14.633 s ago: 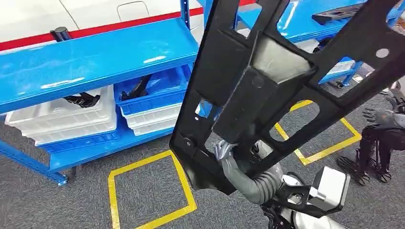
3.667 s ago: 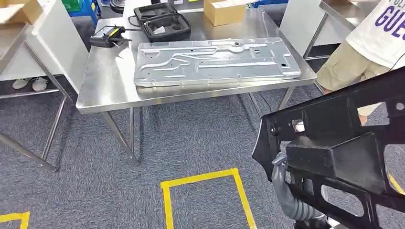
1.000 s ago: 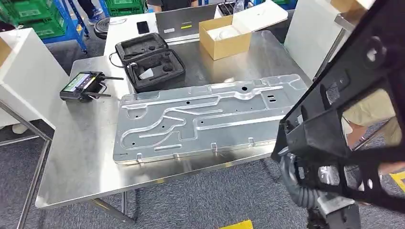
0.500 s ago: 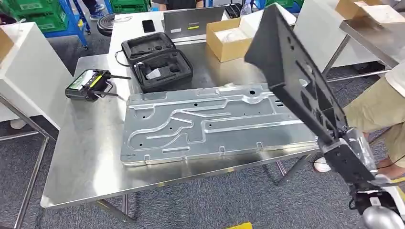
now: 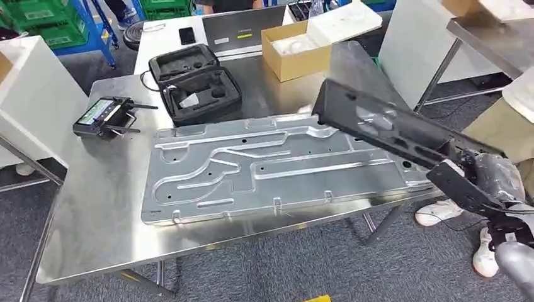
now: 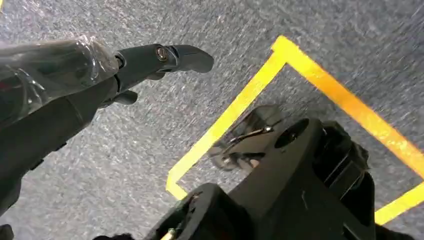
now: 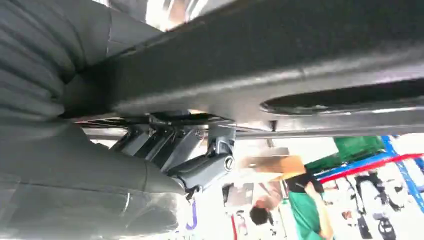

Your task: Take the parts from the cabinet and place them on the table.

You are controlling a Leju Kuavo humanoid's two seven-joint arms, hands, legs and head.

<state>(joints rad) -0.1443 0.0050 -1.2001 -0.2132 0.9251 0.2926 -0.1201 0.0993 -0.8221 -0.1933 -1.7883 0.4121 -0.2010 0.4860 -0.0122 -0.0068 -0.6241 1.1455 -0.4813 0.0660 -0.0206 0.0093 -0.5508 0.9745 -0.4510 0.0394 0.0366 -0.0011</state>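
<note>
My right hand (image 5: pixel 500 179) grips one end of a long black plastic frame part (image 5: pixel 384 129) at the right of the head view. The part lies nearly flat, slightly tilted, above the right end of the steel table (image 5: pixel 94 207), its far end over a large stamped silver metal plate (image 5: pixel 264 167). In the right wrist view the hand (image 7: pixel 75 165) is wrapped under the black part (image 7: pixel 280 55). My left hand (image 6: pixel 75 85) hangs over the carpet with fingers extended and holds nothing.
On the table's far side stand an open black foam case (image 5: pixel 198 85), a handheld controller (image 5: pixel 104 116), a cardboard box (image 5: pixel 296 47) and a laptop (image 5: pixel 236 28). A person (image 5: pixel 510 119) stands at the table's right end. Yellow floor tape (image 6: pixel 235 110) runs under my left hand.
The black part has swung down from a steep upright tilt to nearly flat over the plate's right end. My right hand has come down beside the table's edge.
</note>
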